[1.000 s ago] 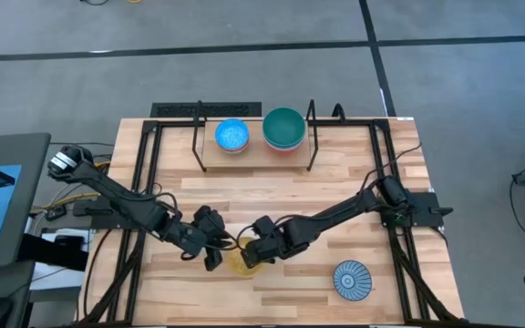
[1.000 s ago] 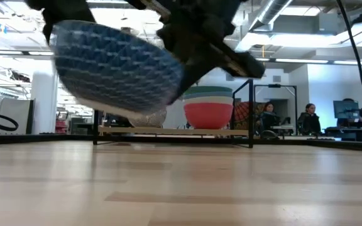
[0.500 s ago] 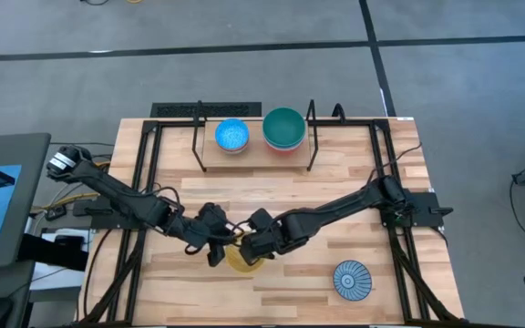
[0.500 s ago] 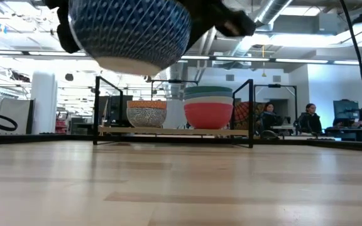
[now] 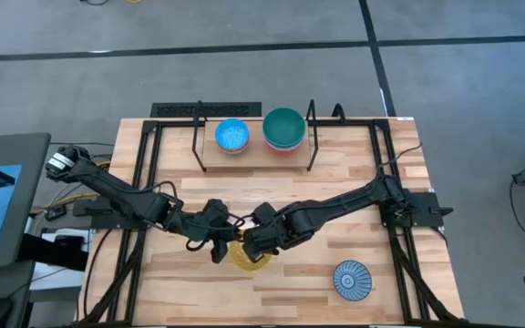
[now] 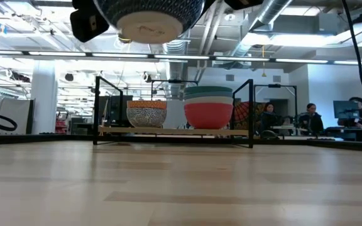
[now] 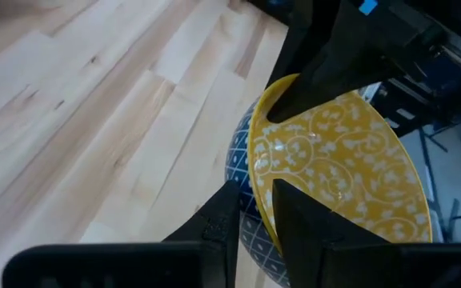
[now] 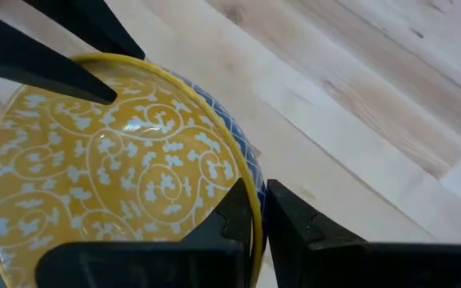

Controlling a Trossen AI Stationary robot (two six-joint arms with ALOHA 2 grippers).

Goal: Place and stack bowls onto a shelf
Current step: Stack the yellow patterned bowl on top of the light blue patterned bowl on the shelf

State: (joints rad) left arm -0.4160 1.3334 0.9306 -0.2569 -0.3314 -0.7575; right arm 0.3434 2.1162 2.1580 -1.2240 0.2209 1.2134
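Bright even overhead light, glaring ceiling strips (image 6: 281,61) in low view, soft shadows, near tabletop (image 6: 181,188) blurred

High view looks straight down on whole counter (image 5: 335,182). Low view sits at counter height, facing shelf (image 6: 168,130). Both wrist views close on yellow bowl (image 7: 338,172).

No lettering, label or number seems readable on anything in these views

The yellow bowl (image 7: 338,172) looks glazed and glossy, ceramic-like. The table (image 5: 335,182) is pale smooth wood with a soft sheen. The fingers (image 8: 238,212) are matt black.
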